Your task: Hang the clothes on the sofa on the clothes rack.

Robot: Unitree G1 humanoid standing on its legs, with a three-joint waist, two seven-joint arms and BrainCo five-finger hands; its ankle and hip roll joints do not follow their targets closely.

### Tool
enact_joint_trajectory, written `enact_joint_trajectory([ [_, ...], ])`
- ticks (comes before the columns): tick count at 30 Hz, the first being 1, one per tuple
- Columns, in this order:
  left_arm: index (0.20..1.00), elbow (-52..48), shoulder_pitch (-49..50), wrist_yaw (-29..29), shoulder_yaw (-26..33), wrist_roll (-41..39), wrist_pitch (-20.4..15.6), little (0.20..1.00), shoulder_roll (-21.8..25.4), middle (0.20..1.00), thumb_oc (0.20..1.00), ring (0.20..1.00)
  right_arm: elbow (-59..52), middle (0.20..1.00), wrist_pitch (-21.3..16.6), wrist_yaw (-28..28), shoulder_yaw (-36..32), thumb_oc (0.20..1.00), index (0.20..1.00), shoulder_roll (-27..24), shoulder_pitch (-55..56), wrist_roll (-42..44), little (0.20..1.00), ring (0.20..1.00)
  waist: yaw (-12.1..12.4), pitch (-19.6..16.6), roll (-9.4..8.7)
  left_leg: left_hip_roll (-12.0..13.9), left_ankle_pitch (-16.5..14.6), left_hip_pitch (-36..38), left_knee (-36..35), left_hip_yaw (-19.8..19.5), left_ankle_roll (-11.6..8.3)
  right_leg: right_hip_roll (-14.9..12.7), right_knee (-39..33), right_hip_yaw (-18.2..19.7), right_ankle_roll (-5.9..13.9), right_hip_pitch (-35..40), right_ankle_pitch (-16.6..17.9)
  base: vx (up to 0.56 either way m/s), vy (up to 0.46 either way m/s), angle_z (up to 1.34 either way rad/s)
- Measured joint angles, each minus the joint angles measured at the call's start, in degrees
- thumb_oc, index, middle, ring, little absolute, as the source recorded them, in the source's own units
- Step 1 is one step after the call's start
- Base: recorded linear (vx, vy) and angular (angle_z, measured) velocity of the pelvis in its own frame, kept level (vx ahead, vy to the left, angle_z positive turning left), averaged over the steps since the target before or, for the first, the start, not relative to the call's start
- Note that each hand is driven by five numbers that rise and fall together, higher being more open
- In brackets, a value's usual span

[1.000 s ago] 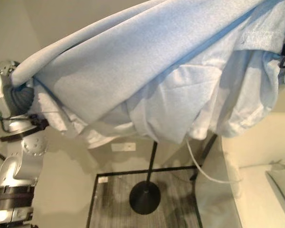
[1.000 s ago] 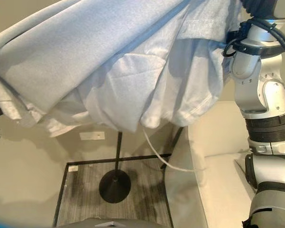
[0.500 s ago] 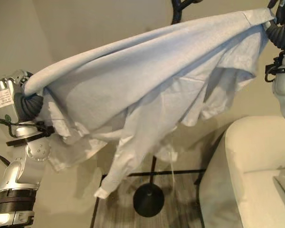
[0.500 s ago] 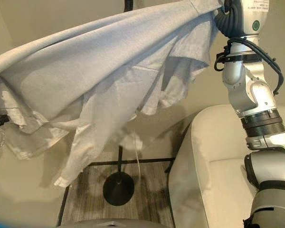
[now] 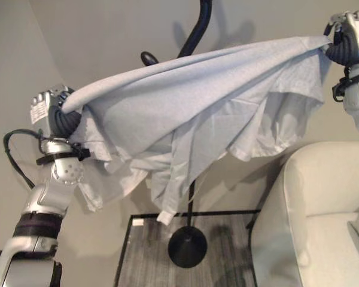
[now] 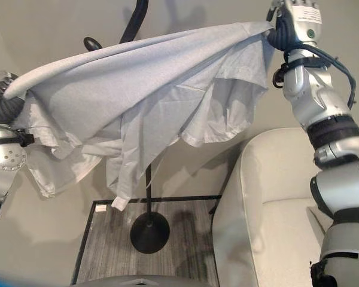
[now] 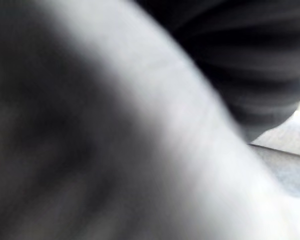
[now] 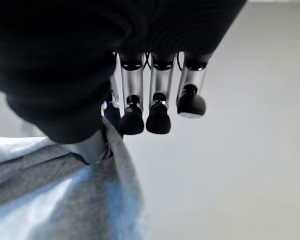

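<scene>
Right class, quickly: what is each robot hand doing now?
Left hand: shut on the light blue-grey cloth shirt.
Right hand: shut on the shirt.

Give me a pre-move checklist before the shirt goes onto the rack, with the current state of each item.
1. Right hand holding a corner of the shirt: ok, cloth is pinched under its curled fingers.
2. Left hand holding the other end: ok, its fingers are shut on the cloth.
3. Shirt spread between both raised hands: ok, taut along the top edge, the rest drooping.
4. Shirt on the clothes rack: not ok, the curved hooks rise behind the cloth, not yet under it.
5. Shirt clear of the sofa: ok.
6. Hanging sleeve clear of the rack base: ok, it ends above it.
</scene>
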Motion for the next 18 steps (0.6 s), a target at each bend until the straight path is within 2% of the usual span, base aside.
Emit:
enact_joint_trajectory([
  [4,0.200,4.82,-3.50,-2.97,-5.14,-1.88,0.18,0.200,-0.05,0.200,0.200,0.200,5.02,0.200,-0.43,1.72,3.75,0.200,0.200,1.39,-3.07,0.02,0.200,0.200,0.16,0.12,-0.21,-0.01,0.34,-0.29,-0.65,-0.56,-0.22,0.23,-0.17,-0.52,-0.28,-0.19,-0.22,0.02,-0.030,0.09],
  [7,0.200,6.70,-5.13,-5.20,-8.29,-3.37,0.52,0.200,-0.55,0.200,0.200,0.200,9.18,0.200,-0.41,2.57,3.73,0.200,0.200,3.75,-2.73,0.58,0.200,0.200,0.13,0.13,-0.64,0.20,0.71,-2.04,-0.64,-1.01,-0.54,0.42,0.05,-0.93,-0.28,-1.78,-0.45,0.02,-0.016,0.05],
  [9,0.200,7.26,-4.92,-6.37,-8.33,-3.42,0.77,0.200,-1.34,0.200,0.200,0.200,9.33,0.200,-0.41,3.70,3.69,0.200,0.200,4.32,-1.98,0.61,0.200,0.200,0.12,0.37,-0.61,0.19,0.90,-2.42,-0.67,-1.01,-0.49,0.50,-0.11,-0.99,-0.53,-2.11,-0.27,0.00,0.000,0.00],
  [12,0.200,6.38,-2.49,-8.43,-7.76,-4.07,1.72,0.200,-4.32,0.200,0.200,0.200,9.19,0.200,-0.19,4.43,-0.40,0.200,0.200,7.00,5.81,0.56,0.200,0.200,0.24,0.90,-0.73,0.24,0.92,-2.82,-0.63,-1.00,-0.45,0.53,-0.04,-1.17,-0.51,-2.36,-0.54,-0.02,-0.013,0.04],
  [15,0.200,5.74,1.07,-10.48,-7.33,-4.17,1.76,0.200,-7.62,0.200,0.200,0.200,10.24,0.200,-0.17,6.62,-2.56,0.200,0.200,10.67,12.51,0.59,0.200,0.200,0.23,1.37,-0.28,0.17,0.95,-3.15,-0.67,-0.99,-0.41,0.49,-0.23,-1.19,-0.71,-2.61,-0.40,0.00,0.000,0.00],
  [18,0.200,5.39,4.39,-11.53,-5.17,-8.07,1.83,0.200,-12.67,0.200,0.200,0.200,10.08,0.200,0.01,7.50,-5.23,0.200,0.200,16.75,18.95,0.59,0.200,0.200,0.16,1.94,0.31,0.15,0.96,-2.90,-0.68,-0.96,-0.39,0.57,-0.37,-1.45,-0.65,-2.21,-0.56,0.00,-0.008,0.03],
])
